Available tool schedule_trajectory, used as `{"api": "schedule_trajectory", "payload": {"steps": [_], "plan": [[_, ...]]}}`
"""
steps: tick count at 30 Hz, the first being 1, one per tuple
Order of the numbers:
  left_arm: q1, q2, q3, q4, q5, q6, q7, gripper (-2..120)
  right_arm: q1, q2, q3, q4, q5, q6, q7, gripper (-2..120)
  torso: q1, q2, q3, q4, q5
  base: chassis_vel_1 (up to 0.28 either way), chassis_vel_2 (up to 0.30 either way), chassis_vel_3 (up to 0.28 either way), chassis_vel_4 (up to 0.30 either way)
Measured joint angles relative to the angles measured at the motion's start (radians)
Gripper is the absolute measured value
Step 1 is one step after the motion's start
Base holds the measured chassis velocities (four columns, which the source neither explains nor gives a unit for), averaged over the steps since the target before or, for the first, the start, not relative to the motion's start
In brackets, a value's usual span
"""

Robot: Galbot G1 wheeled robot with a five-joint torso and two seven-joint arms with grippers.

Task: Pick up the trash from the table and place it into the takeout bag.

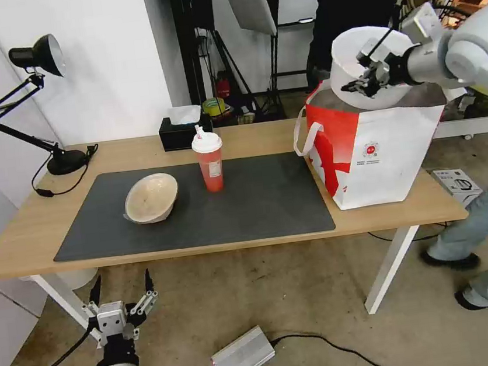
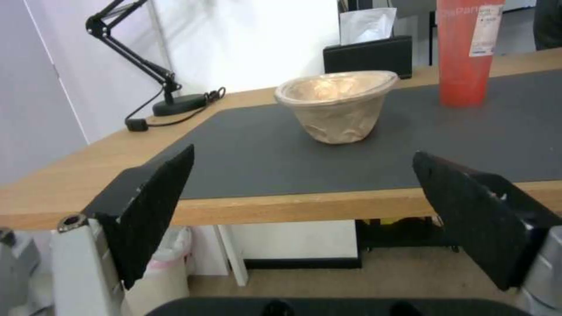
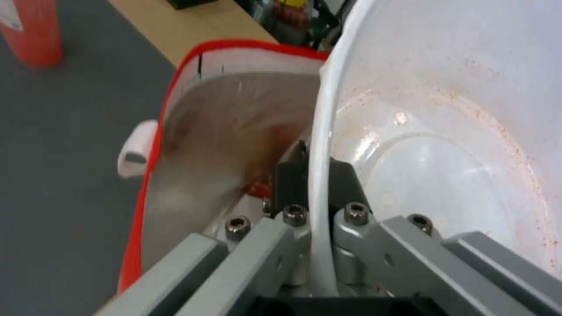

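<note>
- The left gripper [image 1: 122, 286] was held in front of the table [image 1: 38, 230], slightly above the height of its top and over the floor, with its two black fingers [image 2: 155, 206] spread wide apart and nothing between them.
- A grey box with a black cable [image 1: 243, 356] lay on the floor on the near side of the table; where the cable ended was cut off.
- On the dark grey mat [image 1: 258, 205] of the table, the beige bowl [image 1: 151, 197] sat upright, mouth up, in the head view, toward the table's left end.
- The red drink cup [image 1: 211, 166] stood upright on the mat just right of that bowl, apart from it; its lid and straw were cut off in the left wrist view.
- The takeout bag [image 1: 369, 151] stood on the table's right end, mouth up; what lay inside it was blurred.
- The right gripper [image 1: 369, 82] was above the bag's mouth, its fingers clamped on the rim of the white bowl [image 1: 352, 53], which was tipped on edge, its inside stained with reddish specks.
- At the table's far edge stood the black tissue box [image 1: 177, 135] and, at the left end, a desk lamp [image 1: 36, 60].
</note>
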Motion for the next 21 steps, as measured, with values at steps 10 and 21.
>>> {"api": "schedule_trajectory", "payload": {"steps": [10, 21], "plan": [[-0.003, -0.002, 0.003, 0.002, 0.001, 0.000, 0.000, 100, -0.053, -0.044, 0.029, 0.046, -0.004, 0.001, -0.008, 0, 0.000, 0.000, 0.000, 0.0001, 0.0000, 0.000, 0.000, 0.000, 0.000], [-0.009, -0.006, 0.010, 0.016, 0.005, 0.000, 0.000, 100, -0.082, -0.070, 0.057, 0.086, -0.003, 0.000, -0.013, 0, 0.000, 0.000, 0.000, 0.0001, -0.0001, 0.000, 0.000, 0.000, 0.000]]}}
